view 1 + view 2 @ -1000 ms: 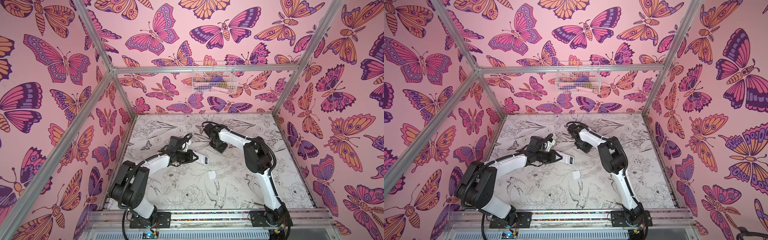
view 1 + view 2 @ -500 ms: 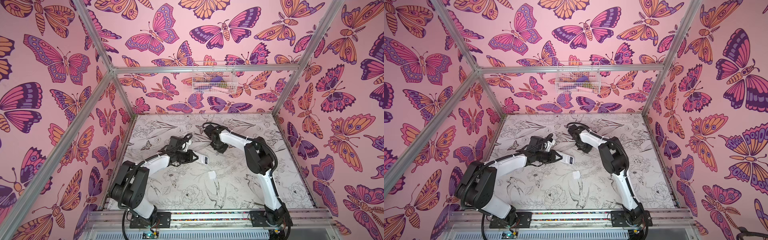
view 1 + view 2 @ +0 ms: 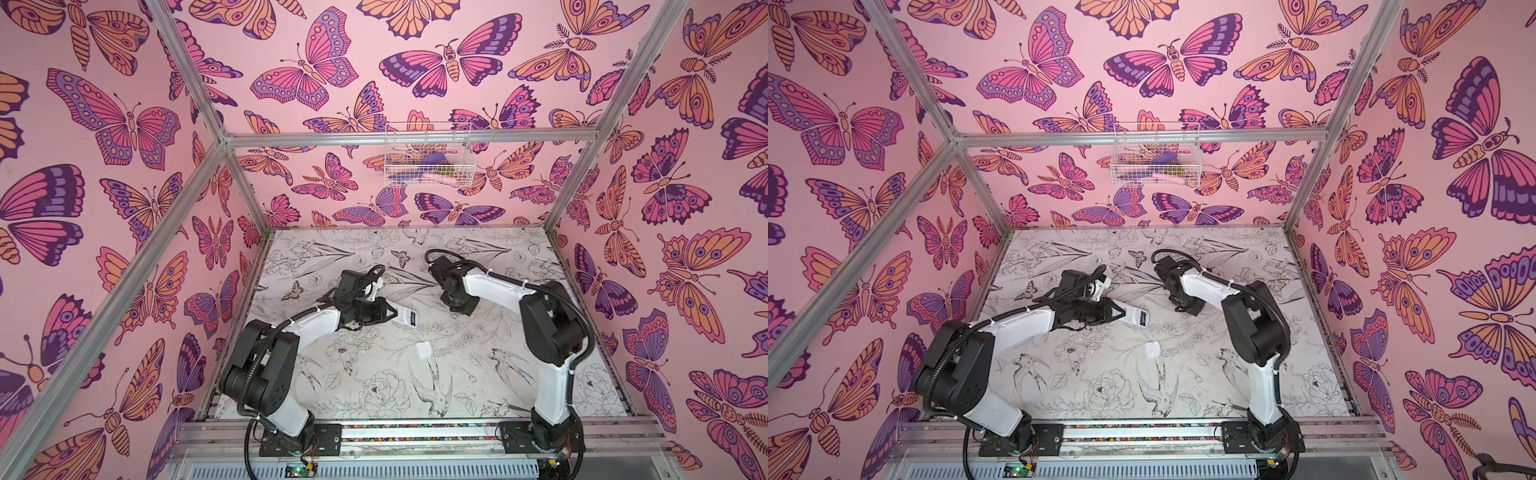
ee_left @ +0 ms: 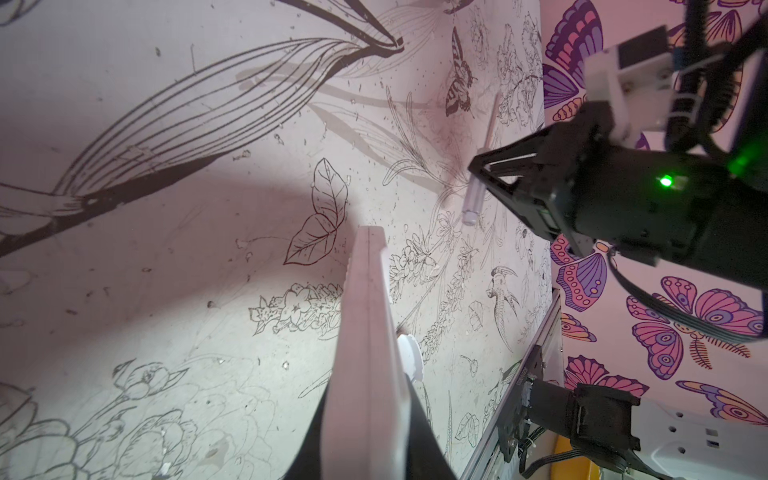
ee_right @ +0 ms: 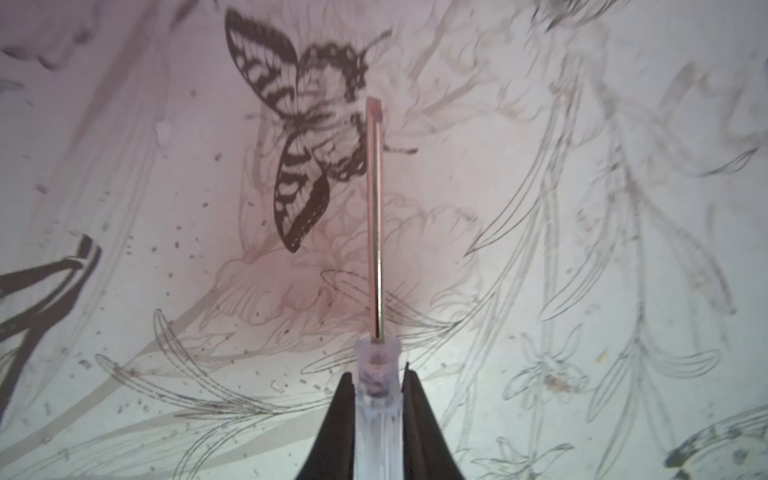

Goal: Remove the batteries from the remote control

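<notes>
Right wrist view, entry one: the right pincer (image 5: 376, 384) is clamping together on the clear plastic handle of a screwdriver (image 5: 376, 249). The tool's thin metal shaft is pointing straight ahead of the fingertips. It is crossing a butterfly printed on the worktop (image 5: 582, 208).

Left wrist view, entry two: the left pincer (image 4: 368, 399) is gripping a white remote control (image 4: 365, 324) by its two flat faces. The remote is presenting its narrow edge to this camera, and its free end is projecting well beyond the fingertips. The batteries are not showing in any view, so it cannot be told whether they are sitting inside the remote.

Both top views, entry three: the remote's free end is pointing toward the right pincer, which is hanging tip-down near it without touching.

Entry four: a small white cover plate (image 3: 424, 350) is lying flat on the worktop. It is sitting ahead of the left pincer's fingertips, toward the robot's bases, and apart from the remote.

Entry five: a white wire basket (image 3: 390, 174) is hanging on the back wall, high above and well beyond both pincers. It is holding purple and pink items too small to identify.
</notes>
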Robot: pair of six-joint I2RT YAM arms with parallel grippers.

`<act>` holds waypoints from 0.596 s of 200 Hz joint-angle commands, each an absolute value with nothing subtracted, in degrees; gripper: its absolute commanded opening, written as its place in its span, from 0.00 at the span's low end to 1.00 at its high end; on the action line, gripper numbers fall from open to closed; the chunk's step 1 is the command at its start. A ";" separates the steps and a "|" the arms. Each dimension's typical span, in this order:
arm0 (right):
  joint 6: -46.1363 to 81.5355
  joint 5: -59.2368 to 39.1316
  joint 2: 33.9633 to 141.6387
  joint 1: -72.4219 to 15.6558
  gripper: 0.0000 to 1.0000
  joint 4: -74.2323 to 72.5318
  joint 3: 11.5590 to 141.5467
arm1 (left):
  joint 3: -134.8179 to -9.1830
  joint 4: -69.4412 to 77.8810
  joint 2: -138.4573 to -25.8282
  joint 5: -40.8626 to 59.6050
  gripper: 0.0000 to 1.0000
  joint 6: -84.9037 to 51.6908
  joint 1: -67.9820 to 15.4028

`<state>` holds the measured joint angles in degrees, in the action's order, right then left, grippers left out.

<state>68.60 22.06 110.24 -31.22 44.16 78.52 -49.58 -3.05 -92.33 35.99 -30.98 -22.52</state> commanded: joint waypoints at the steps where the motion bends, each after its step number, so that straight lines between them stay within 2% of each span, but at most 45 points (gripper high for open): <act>1: 60.80 23.42 102.72 -29.57 0.00 38.70 73.45 | -51.26 -1.97 -94.73 37.76 0.04 -33.57 -22.72; 40: 48.58 21.49 88.28 -26.89 0.00 33.67 62.15 | -53.10 -1.00 -98.64 39.64 0.07 -34.71 -24.65; 87: 34.22 10.95 73.79 -25.49 0.00 25.01 50.47 | -54.98 -1.23 -102.66 39.55 0.07 -35.16 -24.79; 119: 26.33 2.86 70.46 -25.49 0.00 22.63 47.23 | -55.94 -2.23 -104.53 38.96 0.16 -34.27 -24.81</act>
<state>35.77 10.74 72.07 -25.58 26.85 48.80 -55.57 0.54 -102.04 41.39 -35.03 -24.73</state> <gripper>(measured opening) 0.179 0.168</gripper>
